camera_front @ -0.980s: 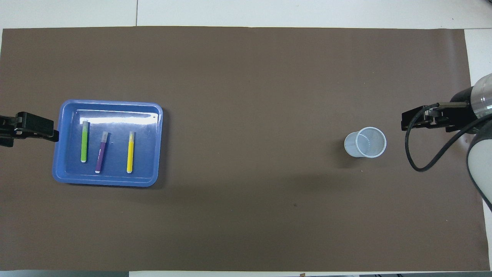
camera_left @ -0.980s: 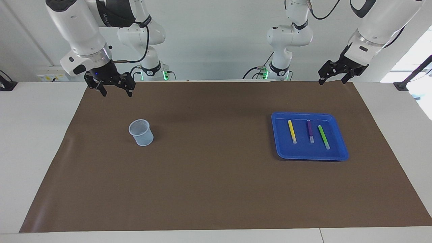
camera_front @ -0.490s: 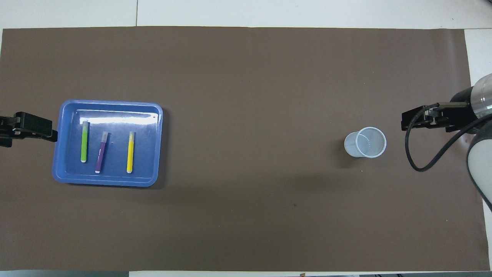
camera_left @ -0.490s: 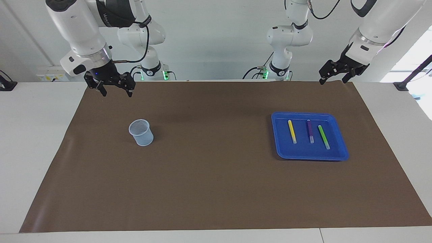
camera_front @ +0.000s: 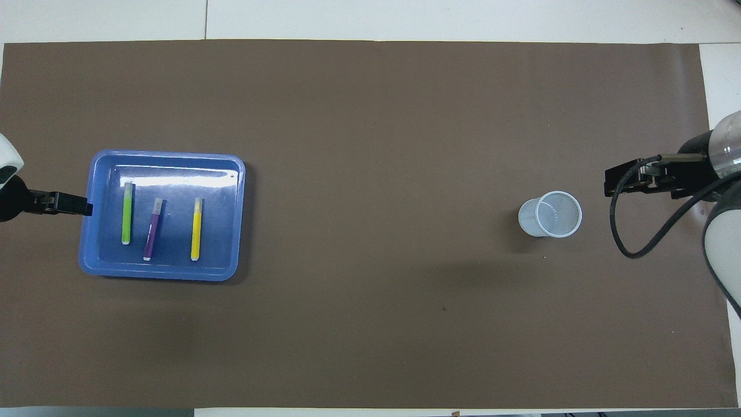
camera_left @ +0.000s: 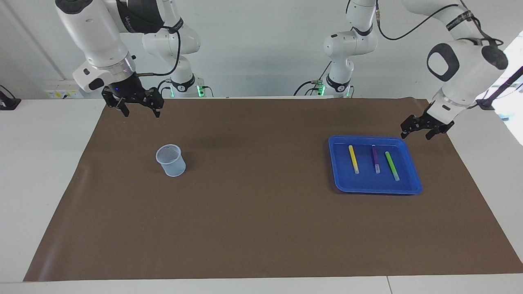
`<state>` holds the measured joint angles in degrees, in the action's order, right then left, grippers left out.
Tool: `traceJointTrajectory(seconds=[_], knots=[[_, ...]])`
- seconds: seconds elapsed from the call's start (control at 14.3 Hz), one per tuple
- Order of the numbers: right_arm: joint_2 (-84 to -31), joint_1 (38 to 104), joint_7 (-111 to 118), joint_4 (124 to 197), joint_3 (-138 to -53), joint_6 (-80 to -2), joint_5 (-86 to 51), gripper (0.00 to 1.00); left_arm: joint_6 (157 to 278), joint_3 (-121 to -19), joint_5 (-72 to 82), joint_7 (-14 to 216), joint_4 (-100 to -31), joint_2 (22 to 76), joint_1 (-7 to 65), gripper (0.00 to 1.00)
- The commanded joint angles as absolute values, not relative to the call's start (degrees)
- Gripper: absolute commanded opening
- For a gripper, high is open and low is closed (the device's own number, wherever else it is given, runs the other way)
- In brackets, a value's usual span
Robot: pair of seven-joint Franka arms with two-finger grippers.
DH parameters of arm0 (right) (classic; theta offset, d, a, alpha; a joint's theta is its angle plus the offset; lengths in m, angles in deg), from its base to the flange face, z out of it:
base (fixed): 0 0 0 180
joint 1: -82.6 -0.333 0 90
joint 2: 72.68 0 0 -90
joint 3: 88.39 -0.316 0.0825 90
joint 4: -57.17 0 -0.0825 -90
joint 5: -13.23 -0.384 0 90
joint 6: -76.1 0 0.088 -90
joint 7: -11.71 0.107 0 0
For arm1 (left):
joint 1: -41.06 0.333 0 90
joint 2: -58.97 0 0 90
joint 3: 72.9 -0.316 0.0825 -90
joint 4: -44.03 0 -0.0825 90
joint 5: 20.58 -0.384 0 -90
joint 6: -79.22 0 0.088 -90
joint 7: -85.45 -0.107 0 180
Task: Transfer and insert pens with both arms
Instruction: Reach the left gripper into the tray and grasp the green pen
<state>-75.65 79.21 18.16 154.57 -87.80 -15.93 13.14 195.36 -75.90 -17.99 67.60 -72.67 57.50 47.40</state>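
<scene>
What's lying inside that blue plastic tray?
Three slim marker pens lie side by side in the blue plastic tray: a green pen, a purple pen and a yellow pen. Nothing covers them, and the whole tray floor is in plain sight.

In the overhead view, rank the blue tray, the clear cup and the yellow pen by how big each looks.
1. blue tray, by far the largest.
2. clear cup.
3. yellow pen: about as long as the cup is wide, but much slimmer, so the smallest in area.

Opposed high views, shared table (camera_left: 261, 281)
</scene>
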Motion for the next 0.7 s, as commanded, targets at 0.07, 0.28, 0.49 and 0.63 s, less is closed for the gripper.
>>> traceJointTrajectory(seconds=[0.07, 0.28, 0.49, 0.63], knots=[[-75.6, 79.6, 19.0, 154.4, -87.9, -15.5, 12.0, 1.0, 201.7, -75.8, -17.9, 66.3, -73.0, 51.6, 46.5, 0.91], [-75.6, 79.6, 19.0, 154.5, -87.9, -15.5, 12.0, 1.0, 204.4, -75.9, -18.0, 66.3, -73.6, 49.8, 45.9, 0.62], [-75.6, 79.6, 19.0, 154.4, -87.9, -15.5, 12.0, 1.0, 207.0, -75.9, -18.6, 66.3, -73.7, 47.5, 45.2, 0.61], [-75.6, 79.6, 19.0, 154.5, -87.9, -15.5, 12.0, 1.0, 207.7, -75.9, -20.6, 66.3, -73.7, 46.5, 44.9, 0.62]])
